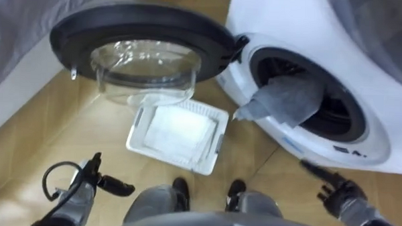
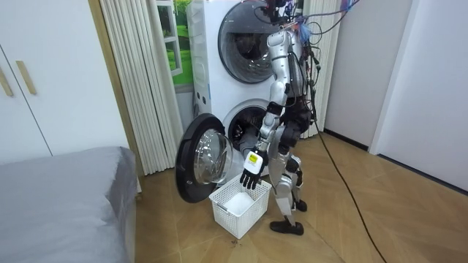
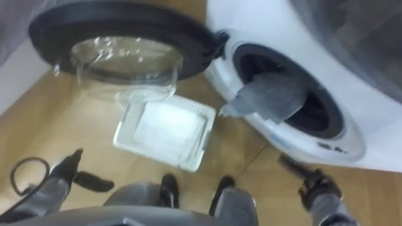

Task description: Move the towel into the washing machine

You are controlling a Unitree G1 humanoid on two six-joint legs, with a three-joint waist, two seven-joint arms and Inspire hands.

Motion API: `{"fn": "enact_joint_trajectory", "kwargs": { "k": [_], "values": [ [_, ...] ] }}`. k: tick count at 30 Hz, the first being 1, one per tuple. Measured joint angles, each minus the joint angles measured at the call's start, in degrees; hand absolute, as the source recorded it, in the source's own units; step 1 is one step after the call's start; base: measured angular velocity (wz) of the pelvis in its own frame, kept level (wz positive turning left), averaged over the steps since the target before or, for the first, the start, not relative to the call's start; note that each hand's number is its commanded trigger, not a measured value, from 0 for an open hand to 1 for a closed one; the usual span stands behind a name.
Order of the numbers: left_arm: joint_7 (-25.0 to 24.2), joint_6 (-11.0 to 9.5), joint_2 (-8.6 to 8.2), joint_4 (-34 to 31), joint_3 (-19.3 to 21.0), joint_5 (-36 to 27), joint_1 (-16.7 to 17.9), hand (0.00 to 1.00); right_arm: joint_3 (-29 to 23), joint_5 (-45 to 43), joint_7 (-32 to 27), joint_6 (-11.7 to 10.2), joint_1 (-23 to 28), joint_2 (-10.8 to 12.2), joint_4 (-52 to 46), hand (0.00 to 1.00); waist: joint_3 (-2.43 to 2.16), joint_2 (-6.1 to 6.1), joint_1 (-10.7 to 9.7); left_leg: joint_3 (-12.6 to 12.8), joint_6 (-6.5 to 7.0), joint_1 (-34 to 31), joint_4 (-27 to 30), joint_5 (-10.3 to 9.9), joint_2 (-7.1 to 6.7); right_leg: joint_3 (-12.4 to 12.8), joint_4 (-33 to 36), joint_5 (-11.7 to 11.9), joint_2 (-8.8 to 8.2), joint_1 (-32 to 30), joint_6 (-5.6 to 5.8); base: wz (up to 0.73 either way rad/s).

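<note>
Left eye view: towel (image 1: 285,99) drapes over washing machine (image 1: 305,23) rim.

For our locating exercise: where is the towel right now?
The grey towel drapes out of the washing machine's drum opening, right of the open door, on the eye views' right side.

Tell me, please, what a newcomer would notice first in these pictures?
A grey towel hangs half out of the round opening of the washing machine, right of centre. To its left the big round door stands wide open, and a white basket sits on the floor by it.
</note>
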Motion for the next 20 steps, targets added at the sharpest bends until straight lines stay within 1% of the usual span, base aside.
{"fn": "enact_joint_trajectory", "kwargs": {
  "k": [1,2,3,4,5,7,9,12,13,16,17,18,20],
  "values": [
    [0.0,-0.4,-0.15,0.3,0.3,-0.1,0.4,0.0,2.4,-3.3,0.5,-0.7,1.0,0.1,-1.3,0.0,-0.09,0.19,0.1,0.0,-0.4,1.3,-0.5,0.0,0.15,-0.1,-0.9,0.2,0.4,1.4,-0.27,-0.14],
    [0.1,-0.6,-0.24,0.4,0.4,0.0,0.5,0.0,3.4,-6.5,1.0,-1.2,2.3,0.4,-2.4,0.0,-0.19,0.36,0.1,0.0,-0.83,2.7,-1.5,0.1,0.09,-0.3,-1.6,0.3,0.69,2.7,-0.36,-0.04],
    [0.2,-0.7,-0.28,0.4,0.5,0.0,0.7,0.0,3.6,-8.2,1.1,-1.3,2.9,0.6,-2.5,0.0,-0.15,0.45,0.2,0.1,-1.12,3.6,-2.2,0.1,0.09,-0.2,-1.7,0.3,0.87,3.3,-0.36,0.05],
    [0.2,-0.9,-0.31,0.7,0.5,0.0,1.2,0.0,3.6,-11.1,1.1,-1.6,3.6,1.2,-2.7,0.0,-0.2,0.54,0.4,0.1,-1.75,5.1,-3.5,0.2,0.21,-0.2,-2.1,0.3,1.25,4.4,-0.37,0.0],
    [0.2,-0.9,-0.46,0.8,0.9,0.0,1.6,0.0,3.5,-13.5,1.5,-1.7,4.0,1.7,-3.1,0.0,-0.32,0.6,0.5,0.0,-2.05,6.1,-4.3,0.3,0.33,-0.2,-2.5,0.4,1.48,5.2,-0.52,0.0],
    [0.1,-0.9,-0.96,0.9,2.1,-0.1,2.4,0.0,3.5,-16.5,2.5,-1.8,4.2,2.4,-3.1,0.0,-0.28,0.62,0.4,0.0,-2.34,7.1,-5.4,0.5,0.73,-0.2,-2.6,0.5,1.7,5.8,-0.68,0.0],
    [-0.1,-0.9,-1.24,0.9,2.9,-0.1,3.6,0.0,3.5,-18.6,3.3,-1.8,4.6,3.2,-3.0,0.0,-0.24,0.54,0.4,-0.1,-2.52,8.3,-5.9,0.6,0.74,-0.2,-2.8,0.5,1.91,6.9,-0.73,0.0],
    [-0.3,-0.2,-1.56,1.3,3.3,-0.1,4.9,0.0,3.6,-19.9,5.1,-1.6,5.3,4.1,-2.5,0.0,-0.09,0.33,0.4,-0.2,-2.87,10.4,-7.2,0.7,0.73,-0.1,-3.6,0.5,2.32,9.1,-0.8,0.0],
    [-0.3,0.4,-2.1,1.4,4.3,-0.1,5.1,0.0,3.5,-20.3,5.6,-1.5,5.5,4.2,-2.5,0.0,0.0,0.18,0.4,-0.3,-2.95,10.9,-7.4,0.7,0.75,-0.1,-3.7,0.5,2.41,9.6,-0.8,0.0],
    [-0.3,1.6,-3.58,2.4,7.3,-0.2,5.3,0.0,3.3,-20.4,6.9,-1.3,5.5,4.2,-2.0,0.0,-0.02,-0.2,0.4,-0.3,-3.15,12.2,-7.8,0.8,0.77,-0.1,-4.3,0.5,2.59,10.8,-0.81,0.0],
    [-0.3,2.1,-3.67,2.6,8.0,-0.2,5.5,0.0,3.2,-20.5,7.3,-0.8,5.7,4.2,-2.0,0.0,0.08,-0.37,0.5,-0.3,-3.18,12.9,-7.9,0.8,0.8,0.0,-4.5,0.5,2.68,11.4,-0.81,0.0],
    [-0.3,2.3,-3.69,2.6,8.5,-0.3,5.6,0.0,3.1,-20.4,7.4,-0.5,5.8,4.3,-2.0,0.0,0.09,-0.43,0.5,-0.3,-3.22,13.2,-8.0,0.8,0.83,0.0,-4.5,0.5,2.72,11.6,-0.8,0.0],
    [-0.3,3.5,-3.74,2.6,9.8,-0.3,5.8,0.0,2.5,-20.4,7.9,0.5,5.9,4.5,-1.8,0.0,0.18,-0.66,0.5,-0.3,-3.33,14.2,-8.3,0.8,0.86,0.0,-4.6,0.5,2.81,12.7,-0.76,0.0]
  ]
}}
